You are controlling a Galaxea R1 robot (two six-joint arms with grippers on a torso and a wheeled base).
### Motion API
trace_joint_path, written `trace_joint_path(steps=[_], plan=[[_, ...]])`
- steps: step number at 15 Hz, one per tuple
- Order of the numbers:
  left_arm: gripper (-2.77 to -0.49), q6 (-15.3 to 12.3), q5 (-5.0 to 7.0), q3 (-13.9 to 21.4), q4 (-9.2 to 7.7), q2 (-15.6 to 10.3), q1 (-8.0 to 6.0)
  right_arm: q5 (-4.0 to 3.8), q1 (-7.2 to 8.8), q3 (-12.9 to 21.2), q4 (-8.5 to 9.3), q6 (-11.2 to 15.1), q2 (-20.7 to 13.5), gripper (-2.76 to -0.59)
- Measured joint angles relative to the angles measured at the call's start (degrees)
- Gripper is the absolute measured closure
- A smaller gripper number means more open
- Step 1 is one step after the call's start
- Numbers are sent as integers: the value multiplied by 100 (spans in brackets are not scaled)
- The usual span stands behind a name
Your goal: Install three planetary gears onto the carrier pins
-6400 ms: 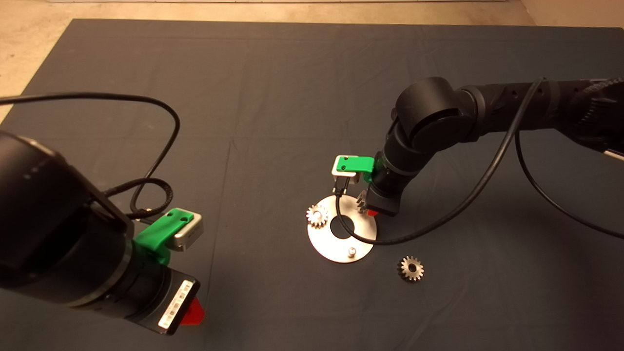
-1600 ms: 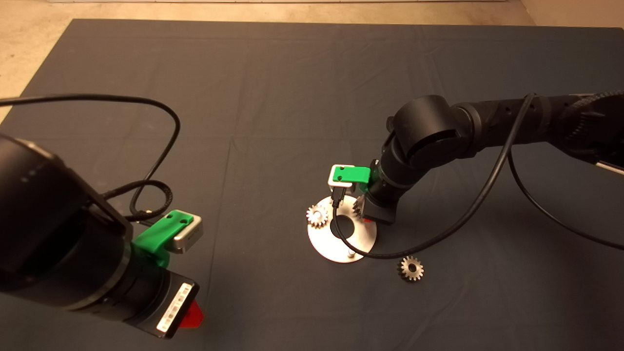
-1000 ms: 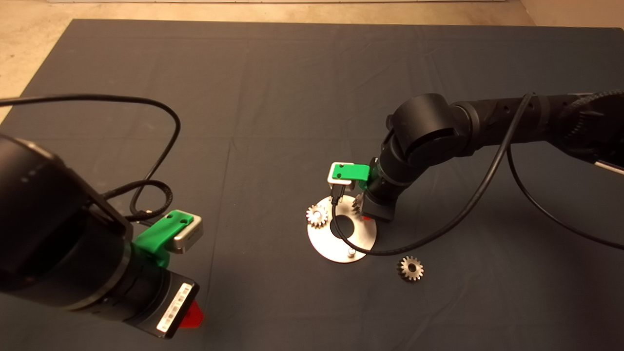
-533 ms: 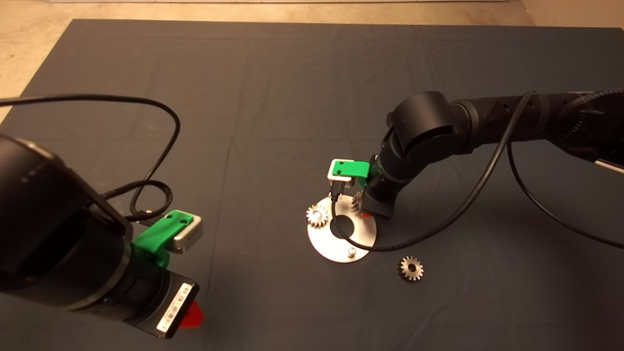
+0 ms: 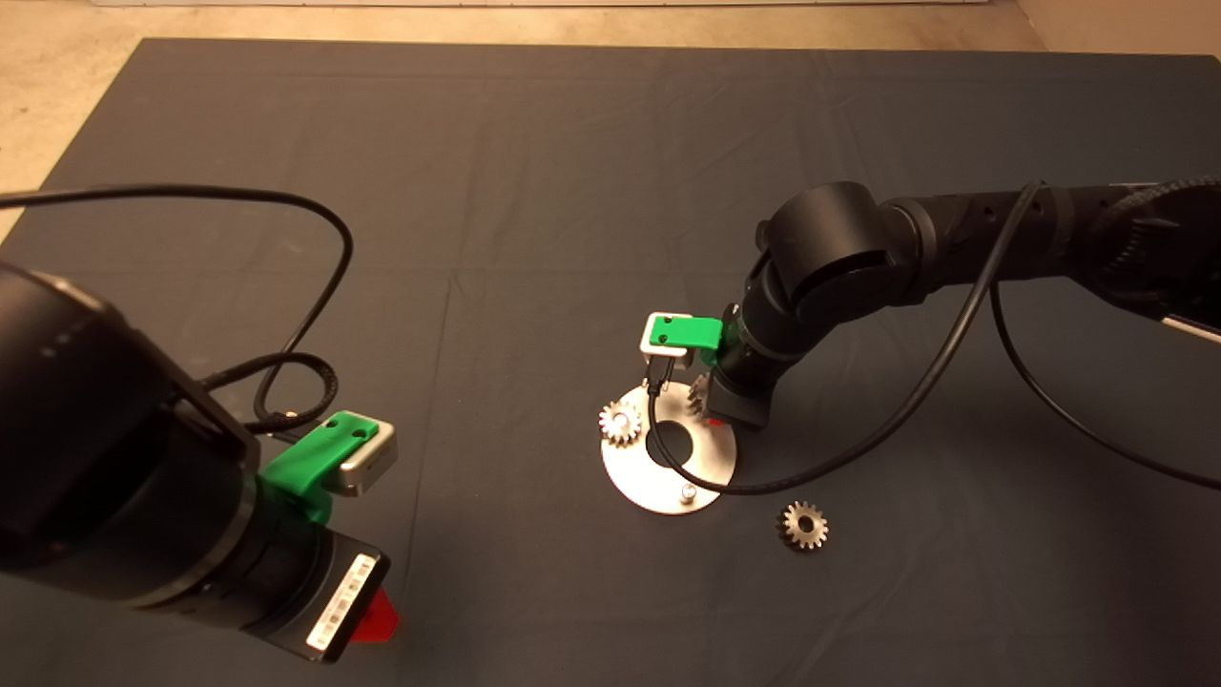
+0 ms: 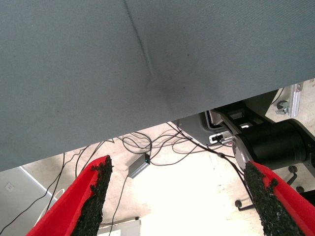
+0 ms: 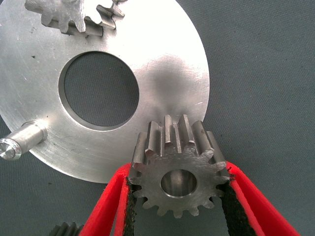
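right gripper (image 7: 179, 196): clamping its red fingers (image 7: 106, 201) around one of the planetary gears, the held gear (image 7: 178, 168), and hovering over the disc's (image 5: 644, 482) far right edge
held gear: sitting flat between the pads, bore showing, can't tell if it's on a pin
seated gear (image 5: 620, 422): sitting on the disc's left pin
loose gear (image 5: 804, 526): lying on the mat (image 5: 534, 191) just right of the disc, near side
bare pin (image 5: 685, 492): sticking up at the disc's near edge, one of the carrier pins
left gripper (image 6: 179, 196): idling at the near left, fingers spread wide, gripping nothing
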Motion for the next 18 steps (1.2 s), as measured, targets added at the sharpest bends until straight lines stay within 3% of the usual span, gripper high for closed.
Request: trace_joint_path(steps=[10, 18], plan=[[-188, 0, 0, 0, 0, 0, 0, -2, -13, -4, -13, -1, 0, -102], [-188, 0, 0, 0, -2, 2, 0, 6, 2, -194, 121, -6, 52, -102]])
